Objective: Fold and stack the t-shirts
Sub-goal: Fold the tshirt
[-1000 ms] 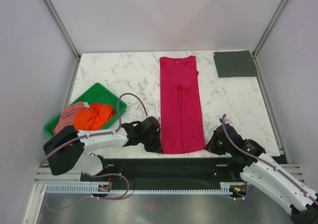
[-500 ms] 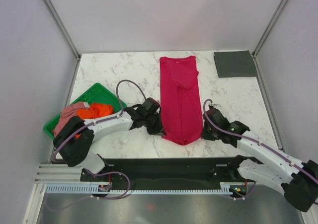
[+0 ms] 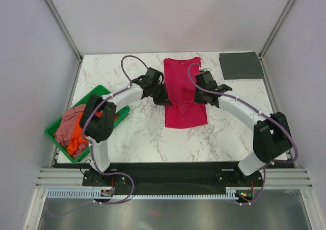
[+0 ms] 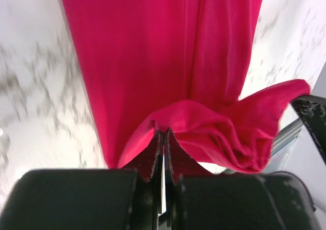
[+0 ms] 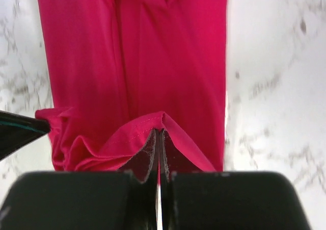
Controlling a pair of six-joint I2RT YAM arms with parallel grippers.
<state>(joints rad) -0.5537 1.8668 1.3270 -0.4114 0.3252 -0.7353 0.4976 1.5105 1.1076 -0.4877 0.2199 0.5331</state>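
You have four t-shirts in view, one of each colour, and two of them lie out on the worktop. The red t-shirt lies lengthwise down the middle of the worktop, with its collar end at the far side. Its near end is lifted and doubled back over the body, so the near edge is now a rounded fold. Both sets of fingers are on this one shirt, apart, near its left and right side edges.

The left arm reaches in from the left. In the left wrist view the left fingers are clenched on a bunched edge of the red cloth. The right arm reaches in from the right. In the right wrist view the right fingers are pinched tight on a stitched hem of the same shirt. The raised cloth sags in loose folds between the two grips.

The dark grey t-shirt lies folded flat as one rectangle at the far right corner, well apart from the red one.

One green tray sits at the left edge of the worktop. It holds the other two shirts, crumpled together: the pink t-shirt lies on top, and the orange t-shirt shows beside and beneath it.
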